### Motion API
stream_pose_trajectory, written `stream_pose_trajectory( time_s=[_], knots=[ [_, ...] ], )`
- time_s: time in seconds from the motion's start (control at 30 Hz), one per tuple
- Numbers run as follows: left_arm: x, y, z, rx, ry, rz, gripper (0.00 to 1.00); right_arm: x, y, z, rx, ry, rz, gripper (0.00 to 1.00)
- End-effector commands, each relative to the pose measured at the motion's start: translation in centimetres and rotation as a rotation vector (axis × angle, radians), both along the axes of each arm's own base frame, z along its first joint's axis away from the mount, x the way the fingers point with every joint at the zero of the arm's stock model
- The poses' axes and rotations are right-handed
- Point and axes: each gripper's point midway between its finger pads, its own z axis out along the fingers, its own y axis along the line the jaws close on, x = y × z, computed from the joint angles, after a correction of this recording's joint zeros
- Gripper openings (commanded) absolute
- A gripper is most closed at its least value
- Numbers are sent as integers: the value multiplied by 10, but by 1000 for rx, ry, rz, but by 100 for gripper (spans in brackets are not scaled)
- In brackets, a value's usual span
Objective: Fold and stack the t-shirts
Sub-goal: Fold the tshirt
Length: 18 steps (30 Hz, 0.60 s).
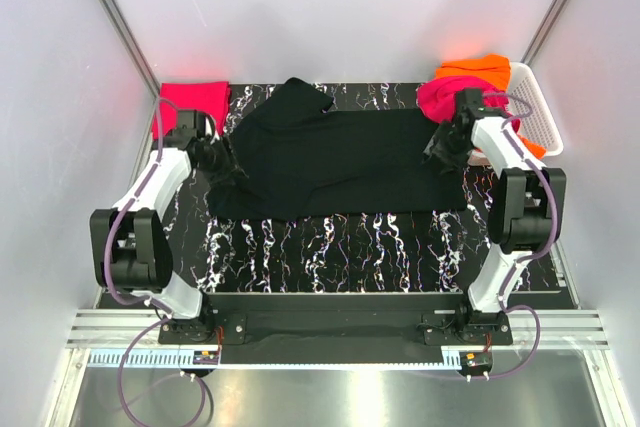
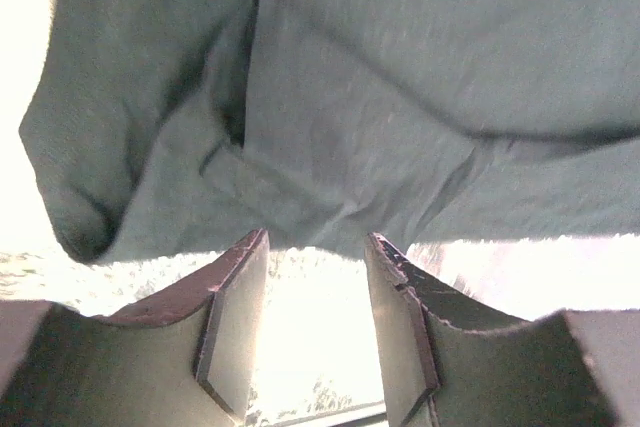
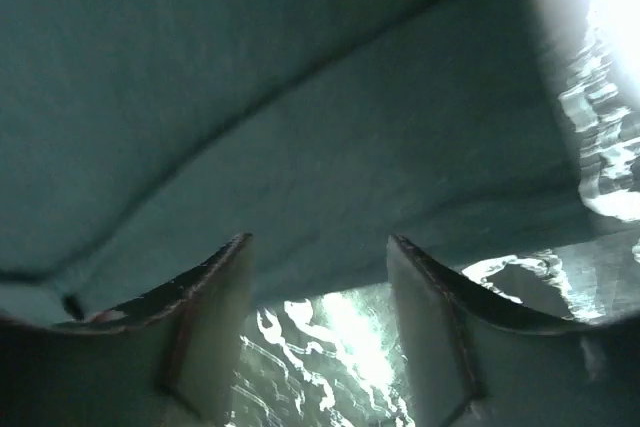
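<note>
We are holding our left gripper (image 2: 317, 237) low over the left end of the black t-shirt (image 1: 340, 162), and its jaws are standing apart with nothing between them. In the left wrist view the rumpled cloth is lying just beyond the fingertips, with a folded hem and a deep crease showing, and bright table is showing through the gap between the jaws. We are keeping our right gripper (image 3: 320, 239) at the shirt's right end, and its jaws are standing wider apart, also gripping nothing. Smooth dark cloth is filling most of the right wrist view above the tips, and its near edge is running across the gap, with marbled surface showing below it.

From above, we are seeing the black t-shirt lying flat in a long band across the middle of the table (image 1: 330, 247), stretching from one gripper to the other. One sleeve (image 1: 305, 97) is sticking out toward the far side, left of centre, and the left end is looking more bunched than the right. We cannot tell how many layers are lying in it.

The red-pink t-shirt (image 1: 195, 99) is lying at the far left corner of the table, just beyond our left arm and apart from the black one. The magenta t-shirt (image 1: 440, 95) and the orange t-shirt (image 1: 480, 69) are sitting heaped in the white basket (image 1: 540, 117) at the far right, the magenta one spilling over its left rim, close behind our right gripper.
</note>
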Motion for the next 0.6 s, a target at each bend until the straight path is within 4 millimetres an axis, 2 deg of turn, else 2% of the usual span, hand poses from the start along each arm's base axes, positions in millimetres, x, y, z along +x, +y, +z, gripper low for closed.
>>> stream_pose_trajectory(
  time_s=[0.0, 0.03, 0.1, 0.13, 0.2, 0.23, 0.33, 0.37, 0.43, 0.47, 0.57],
  knots=[
    [-12, -15, 2, -88, -35, -68, 49, -13, 29, -6, 66, 4, 90, 61],
    [-20, -18, -6, -105, -15, -73, 50, -16, 34, -10, 84, 16, 97, 51],
    [-22, -28, -13, -167, 1, -103, 48, -18, 39, -17, 101, 26, 113, 40],
    [-25, -32, -19, -187, 24, -107, 44, -20, 48, -19, 132, 36, 135, 38],
    [-28, -33, -29, -202, 64, -92, 43, -18, 66, -20, 204, 33, 185, 37],
    [-29, -32, -31, -196, 69, -88, 43, -19, 83, -17, 273, 29, 228, 38],
    [-25, -25, -31, -153, 54, -67, 53, -21, 139, -9, 385, -3, 348, 56],
    [-24, -22, -32, -134, 48, -67, 55, -22, 166, -6, 412, -27, 408, 66],
    [-20, -19, -35, -122, 54, -65, 56, -27, 199, 0, 491, -33, 452, 70],
    [-18, -19, -37, -118, 61, -70, 56, -31, 227, 1, 508, -39, 513, 72],
    [-12, -17, -45, -103, 78, -74, 55, -32, 266, -2, 557, -33, 573, 75]
  ],
)
